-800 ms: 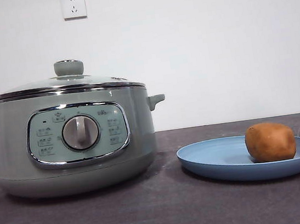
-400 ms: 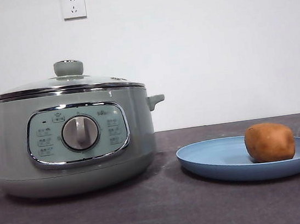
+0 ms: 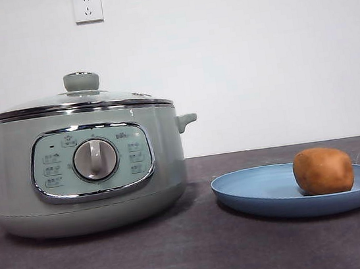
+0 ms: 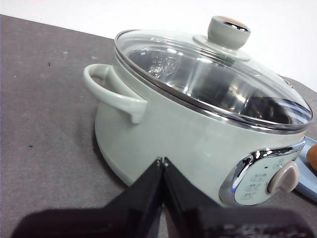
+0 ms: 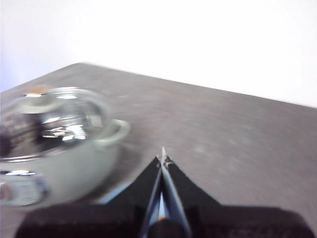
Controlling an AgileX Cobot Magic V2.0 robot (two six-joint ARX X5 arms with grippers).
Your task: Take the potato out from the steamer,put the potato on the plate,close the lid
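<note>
The sage-green steamer [image 3: 85, 167] stands at the left of the front view with its glass lid [image 3: 76, 98] seated on the steel rim. To its right the orange-brown potato [image 3: 323, 170] rests on the light blue plate [image 3: 261, 193]. Neither arm appears in the front view. In the left wrist view my left gripper [image 4: 162, 160] is shut and empty, hovering beside the steamer [image 4: 188, 144] below its side handle, with the lid [image 4: 213, 74] closed. In the right wrist view my right gripper [image 5: 162, 159] is shut and empty, raised over the table, with the steamer [image 5: 59, 148] off to one side.
A dark grey cloth [image 3: 196, 258] covers the table. Behind it is a white wall with two power sockets [image 3: 87, 7]. A sliver of the plate [image 4: 309, 168] shows at the edge of the left wrist view.
The scene shifts very slightly to the left in the front view. Steamer, lid, potato and plate keep their places relative to one another.
</note>
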